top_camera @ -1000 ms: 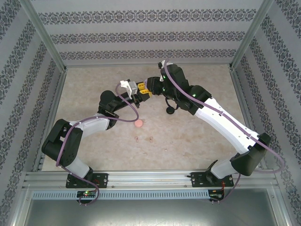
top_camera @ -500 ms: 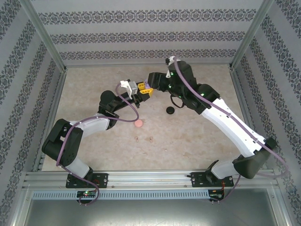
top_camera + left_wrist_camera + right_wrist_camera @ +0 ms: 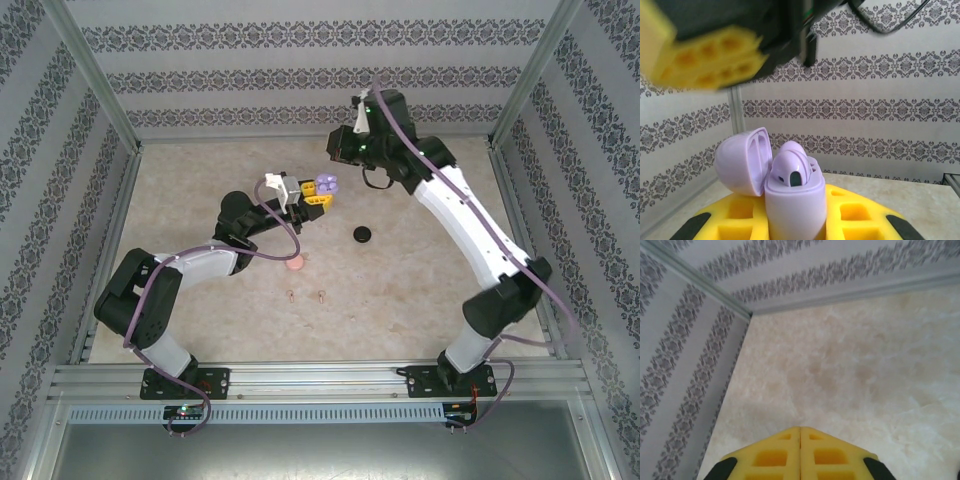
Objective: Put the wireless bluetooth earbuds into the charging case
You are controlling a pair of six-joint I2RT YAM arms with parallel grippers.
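- The left gripper holds its place above the middle of the table, and its yellow fingers grip the light purple case as before. What has changed is that we now see the case uncovered.
- In the left wrist view the case stands upright between the pads. Its lid is swung open to the left and a light purple earbud sits down in the body. We cannot tell whether its partner lies behind it.
- Nearer the arms, the pink case, a pinkish-tan earbud and a second pinkish-tan earbud lie where they did, untouched.
- The black case rests just right of them, clear of both arms.
- The right gripper, which met the left one a second ago, has pulled back toward the far wall. In its wrist view its pads are pressed together on nothing.
- We judge that the right arm has delivered a purple earbud. The lid is not yet closed and the tan pair is not yet placed.
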